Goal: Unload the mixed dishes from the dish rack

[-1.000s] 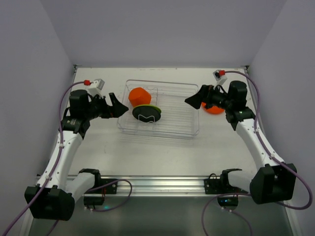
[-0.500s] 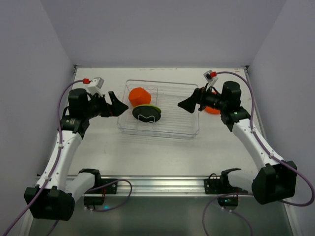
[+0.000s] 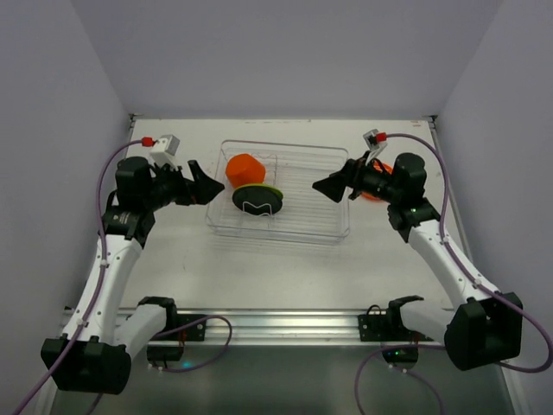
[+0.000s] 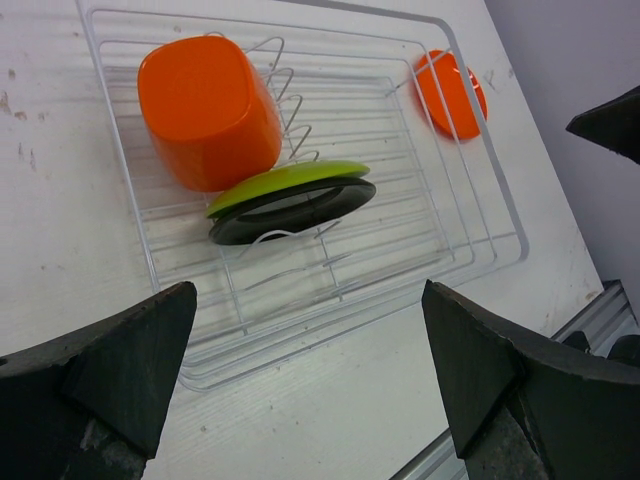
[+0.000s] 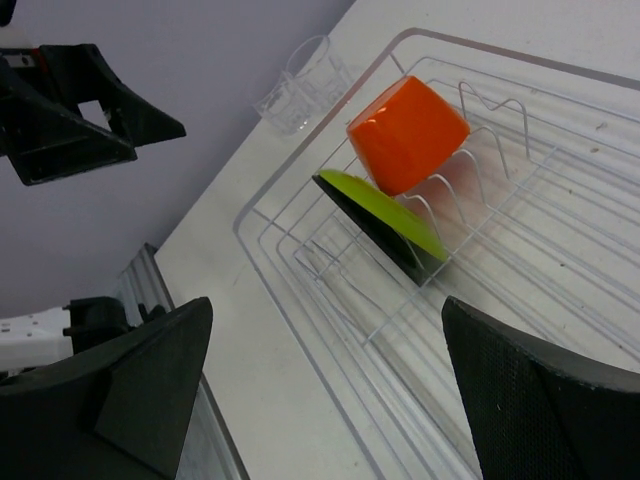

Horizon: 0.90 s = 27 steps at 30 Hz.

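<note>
Cup: the orange faceted plastic cup (image 3: 244, 169) rests tilted against the wire dividers in the upper left of the clear rectangular dish rack (image 3: 321, 228).
Plates: the lime-green round plate (image 4: 290, 183) leans stacked on the black round plate (image 4: 300, 212), touching, just beneath the cup in the left wrist view.
Outside the rack: an orange round plate (image 3: 375, 194) lies right of it on the white desk (image 3: 259, 268); clear tumblers (image 5: 300, 85) stand upper left in the right wrist view.
Left jaws: wide open, empty, just off the rack's left edge.
Right jaws: wide open, empty, over the rack's right end.
Step, as I judge it: take the cup with my left.
Doing it well: close across two flat facets, then lift straight up, clear of the wires.
Risk: nudging the green plate beside it.
</note>
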Available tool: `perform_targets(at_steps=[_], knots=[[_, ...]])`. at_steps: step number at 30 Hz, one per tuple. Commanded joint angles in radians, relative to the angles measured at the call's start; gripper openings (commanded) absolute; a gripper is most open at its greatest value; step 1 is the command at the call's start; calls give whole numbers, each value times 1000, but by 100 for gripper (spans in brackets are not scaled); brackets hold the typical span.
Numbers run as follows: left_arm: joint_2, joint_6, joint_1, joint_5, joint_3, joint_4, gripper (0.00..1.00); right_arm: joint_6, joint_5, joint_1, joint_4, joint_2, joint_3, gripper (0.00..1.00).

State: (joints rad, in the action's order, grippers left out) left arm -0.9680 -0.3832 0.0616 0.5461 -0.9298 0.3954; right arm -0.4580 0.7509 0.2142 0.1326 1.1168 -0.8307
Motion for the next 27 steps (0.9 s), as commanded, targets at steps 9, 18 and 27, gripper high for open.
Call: perform_targets(at_steps=[9, 18, 27], knots=[[26, 9, 7, 5, -1, -76, 100, -82, 67, 43, 178, 132, 1, 99], [38, 3, 7, 11, 5, -73, 100, 73, 25, 171, 24, 195, -87, 99], [43, -8, 7, 11, -10, -66, 100, 205, -145, 275, -80, 275, -176, 99]])
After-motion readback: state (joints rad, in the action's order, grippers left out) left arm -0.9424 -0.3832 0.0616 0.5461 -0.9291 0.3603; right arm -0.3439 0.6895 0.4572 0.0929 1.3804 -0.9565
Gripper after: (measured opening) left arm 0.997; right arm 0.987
